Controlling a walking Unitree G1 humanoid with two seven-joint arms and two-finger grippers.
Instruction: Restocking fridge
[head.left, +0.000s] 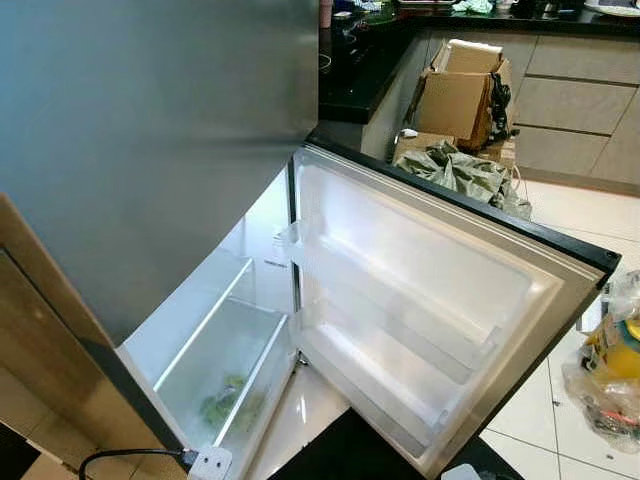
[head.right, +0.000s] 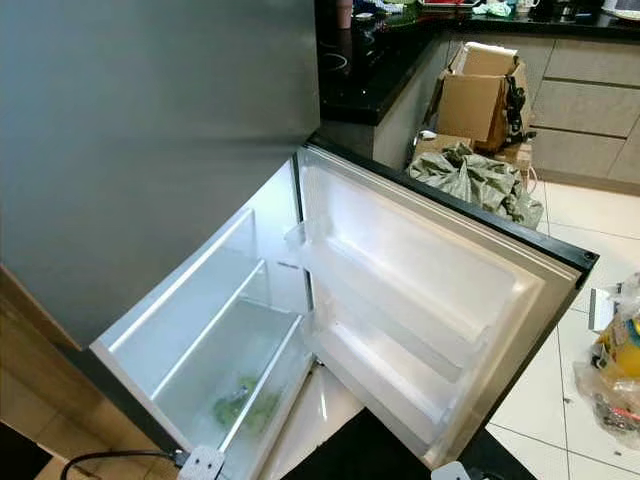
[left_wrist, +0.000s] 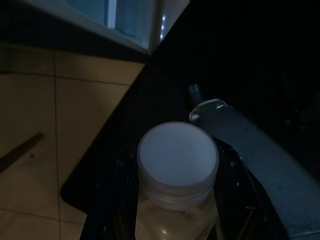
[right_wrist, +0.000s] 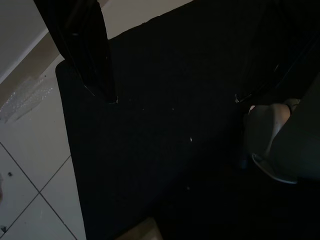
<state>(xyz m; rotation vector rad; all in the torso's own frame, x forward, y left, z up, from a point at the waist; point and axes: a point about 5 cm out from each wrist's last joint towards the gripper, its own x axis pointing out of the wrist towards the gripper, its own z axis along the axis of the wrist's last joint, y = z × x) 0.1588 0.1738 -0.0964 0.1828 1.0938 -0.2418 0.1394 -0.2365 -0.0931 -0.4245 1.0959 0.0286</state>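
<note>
left claw (left_wrist: 175, 210) pinching a white-capped bottle (left_wrist: 177, 165); right claw (right_wrist: 175, 100) spread over dark mat (right_wrist: 165, 165)

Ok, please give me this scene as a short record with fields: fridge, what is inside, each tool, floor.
fridge: lower door open, its shelves bare
inside: clear drawer with some greens
left tool: holds a bottle, white cap, pale liquid
right tool: open, over a black mat
floor: plastic bags at right, box by the counter

Black countertop (head.left: 360, 80), beige cabinets (head.left: 580, 90), white tiled floor (head.left: 560, 210).
</note>
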